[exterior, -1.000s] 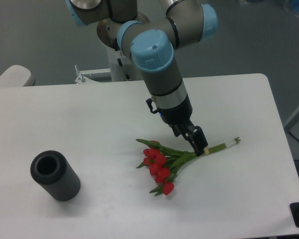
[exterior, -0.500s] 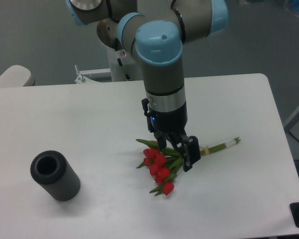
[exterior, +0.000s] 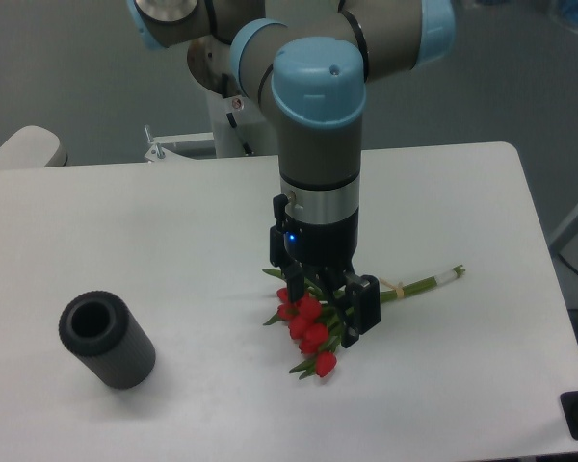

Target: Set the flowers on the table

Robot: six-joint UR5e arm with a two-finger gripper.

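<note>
While the flowers [exterior: 313, 322] lie flat on the table [exterior: 482, 366], just right of centre, the tool [exterior: 323, 303] hangs over the blooms, fingers spread, gripping nothing. Stems run toward 2 o'clock, ending in a pale tip. Judged: placing looks done; best to lift straight up so no finger snags a leaf. Dark ribbed cylinder [exterior: 107, 340] sits well apart at 9 o'clock, not in the way.
</note>
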